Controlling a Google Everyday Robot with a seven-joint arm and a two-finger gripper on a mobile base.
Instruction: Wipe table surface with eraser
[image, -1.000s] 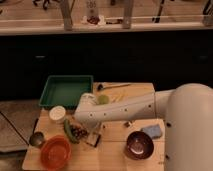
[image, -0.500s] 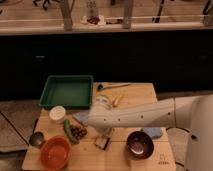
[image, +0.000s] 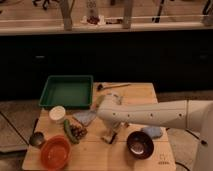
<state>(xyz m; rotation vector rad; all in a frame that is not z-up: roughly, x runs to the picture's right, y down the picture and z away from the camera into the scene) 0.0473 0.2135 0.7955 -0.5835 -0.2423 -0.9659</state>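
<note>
Gripper (image: 112, 131) is right at the eraser (image: 107, 138), above the table (image: 145, 92) at 9 o'clock of the dark bowl (image: 140, 145). Claw state: can't tell. Eraser is looking light, soft-faced and non-fragile, so I'm guessing pinch across the narrow sides.

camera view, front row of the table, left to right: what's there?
Small metal cup → orange bowl → gripper, down low near the middle of the row → dark bowl.
</note>
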